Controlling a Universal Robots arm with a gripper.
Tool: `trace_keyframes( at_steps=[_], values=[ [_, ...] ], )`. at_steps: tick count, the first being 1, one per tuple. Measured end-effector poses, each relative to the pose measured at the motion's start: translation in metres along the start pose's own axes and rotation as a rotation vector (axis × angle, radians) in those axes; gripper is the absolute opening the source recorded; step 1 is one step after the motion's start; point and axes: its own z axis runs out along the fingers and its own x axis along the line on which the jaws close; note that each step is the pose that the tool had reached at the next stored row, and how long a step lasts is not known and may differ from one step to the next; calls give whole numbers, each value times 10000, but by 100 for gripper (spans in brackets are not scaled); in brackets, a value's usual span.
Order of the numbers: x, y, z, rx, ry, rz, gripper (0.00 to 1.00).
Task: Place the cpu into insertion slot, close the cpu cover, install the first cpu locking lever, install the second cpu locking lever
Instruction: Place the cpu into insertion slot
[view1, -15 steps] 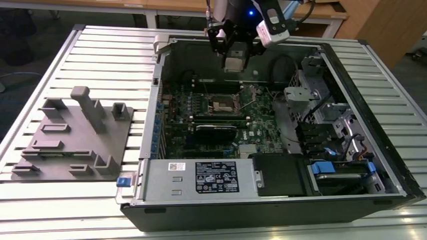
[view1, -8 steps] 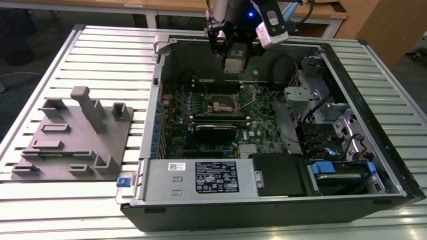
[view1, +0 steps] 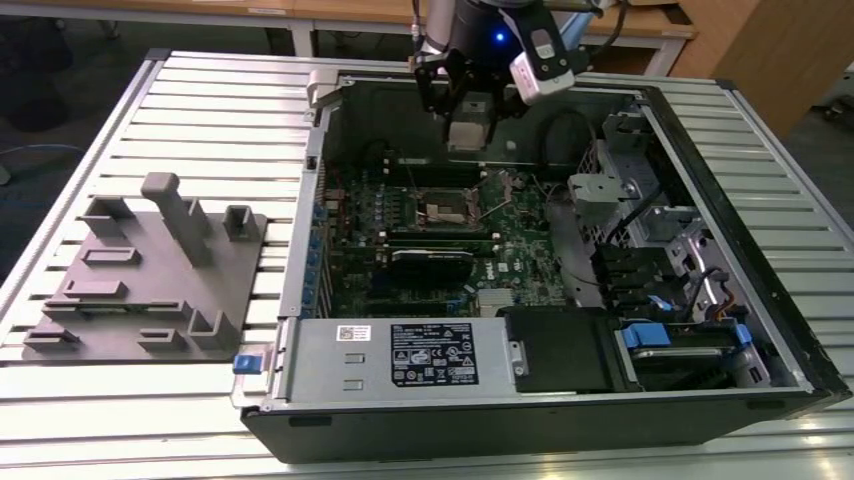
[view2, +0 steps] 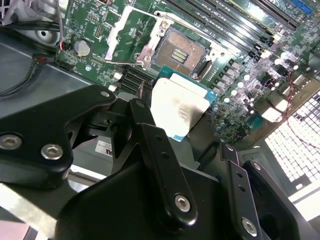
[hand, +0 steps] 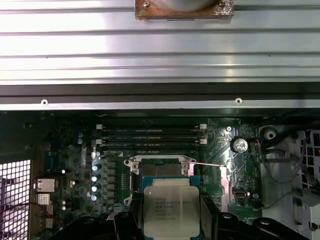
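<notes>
Gripper (view1: 467, 112) is clamped on the cpu (view1: 467, 135) by its edges. The chip hangs high over the open PC case (view1: 534, 430), well above the motherboard (view1: 360, 290). The insertion slot (view2: 182, 52) is bare and the cpu cover (view2: 119, 27) is flipped open beside it.

Risks as I see them:
- Any skew of the chip in the fingers means it lands cocked and bends contacts.
- Wrong notch orientation does the same.
- A grip slip drops it on the board.
- Fingers could snag the raised cover or the locking lever (hand: 207, 164) on descent.
</notes>
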Motion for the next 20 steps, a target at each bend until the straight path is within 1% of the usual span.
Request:
trace_keyframes(
  at_steps=[20],
  values=[
    [-2,-8,83,-15,4,0,54]
  ],
)
